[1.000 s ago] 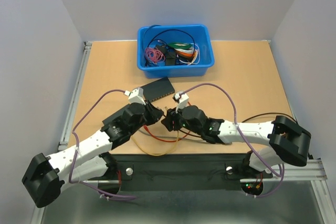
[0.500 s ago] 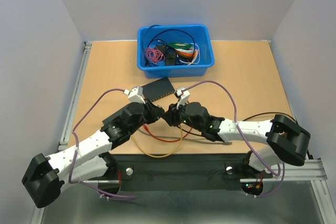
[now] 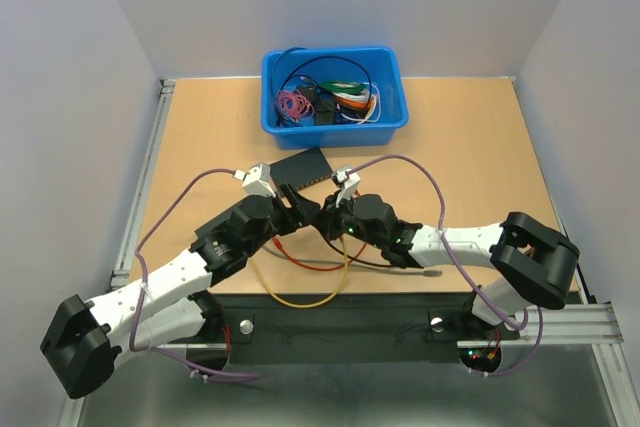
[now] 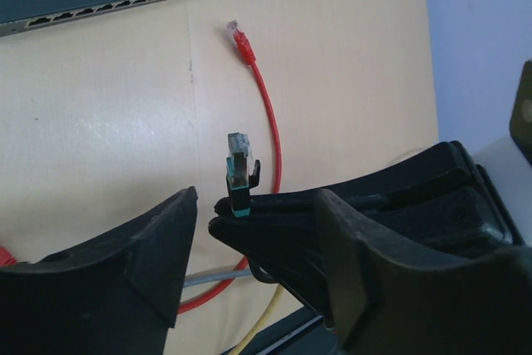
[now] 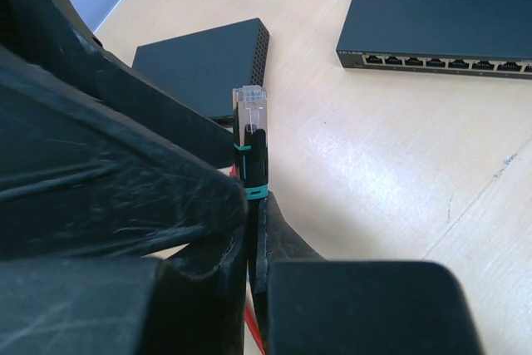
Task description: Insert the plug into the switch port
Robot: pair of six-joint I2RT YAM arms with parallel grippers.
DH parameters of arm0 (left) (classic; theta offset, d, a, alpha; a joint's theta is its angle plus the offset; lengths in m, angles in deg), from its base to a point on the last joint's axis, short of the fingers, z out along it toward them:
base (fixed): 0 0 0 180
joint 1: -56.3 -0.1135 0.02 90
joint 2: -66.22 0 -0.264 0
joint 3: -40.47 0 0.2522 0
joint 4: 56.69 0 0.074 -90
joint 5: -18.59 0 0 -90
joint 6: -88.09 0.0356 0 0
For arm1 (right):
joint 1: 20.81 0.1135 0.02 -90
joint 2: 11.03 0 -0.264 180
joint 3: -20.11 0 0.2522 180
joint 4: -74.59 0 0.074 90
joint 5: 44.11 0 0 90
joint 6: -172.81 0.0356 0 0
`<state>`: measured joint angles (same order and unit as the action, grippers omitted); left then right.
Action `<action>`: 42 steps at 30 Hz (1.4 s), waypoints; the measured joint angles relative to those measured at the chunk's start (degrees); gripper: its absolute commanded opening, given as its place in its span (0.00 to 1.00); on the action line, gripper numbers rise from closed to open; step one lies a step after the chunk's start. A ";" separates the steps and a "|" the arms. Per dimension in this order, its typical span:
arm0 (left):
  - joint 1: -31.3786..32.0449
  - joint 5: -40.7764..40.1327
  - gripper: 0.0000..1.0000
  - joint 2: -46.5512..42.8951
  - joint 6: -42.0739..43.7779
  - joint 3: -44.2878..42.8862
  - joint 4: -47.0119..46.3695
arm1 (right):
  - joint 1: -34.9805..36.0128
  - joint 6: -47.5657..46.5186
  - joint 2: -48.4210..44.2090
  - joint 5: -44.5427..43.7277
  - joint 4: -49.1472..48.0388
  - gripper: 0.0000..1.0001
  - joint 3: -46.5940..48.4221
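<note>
Now pinches teal-booted plug (image 5: 251, 147) by its boot in closed right claw (image 5: 249, 214), upright, clear tip free for a port (image 5: 440, 62); holds left claw (image 4: 253, 239) open around it, untouching; switch (image 3: 302, 169) just beyond on table (image 3: 480, 147).

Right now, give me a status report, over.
Left jaws open. Right jaws shut on plug, held upright. Switch ahead, plug not yet in. Red cable loose on table nearby.

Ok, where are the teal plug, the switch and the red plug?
teal plug (image 5: 253, 164), right wrist view, on its black boot.
switch (image 5: 449, 6), right wrist view, on its top face.
red plug (image 4: 243, 42), left wrist view, on its red boot.
</note>
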<state>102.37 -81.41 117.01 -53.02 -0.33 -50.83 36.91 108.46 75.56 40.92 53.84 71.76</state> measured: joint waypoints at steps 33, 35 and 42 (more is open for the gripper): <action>-1.92 -0.83 0.04 6.05 1.05 -2.23 -2.08 | -0.07 2.47 -0.39 1.84 -4.61 0.11 -4.22; -1.92 -0.70 0.02 6.12 1.09 -2.23 -2.19 | -0.07 2.40 -0.48 1.81 -4.59 0.24 -4.22; -1.92 -0.39 0.01 6.36 0.98 -2.23 -2.97 | -0.07 2.40 -3.26 1.40 -4.92 0.37 -5.33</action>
<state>100.44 -81.81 123.37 -52.04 -2.56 -53.80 36.84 110.86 72.30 42.32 48.93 66.43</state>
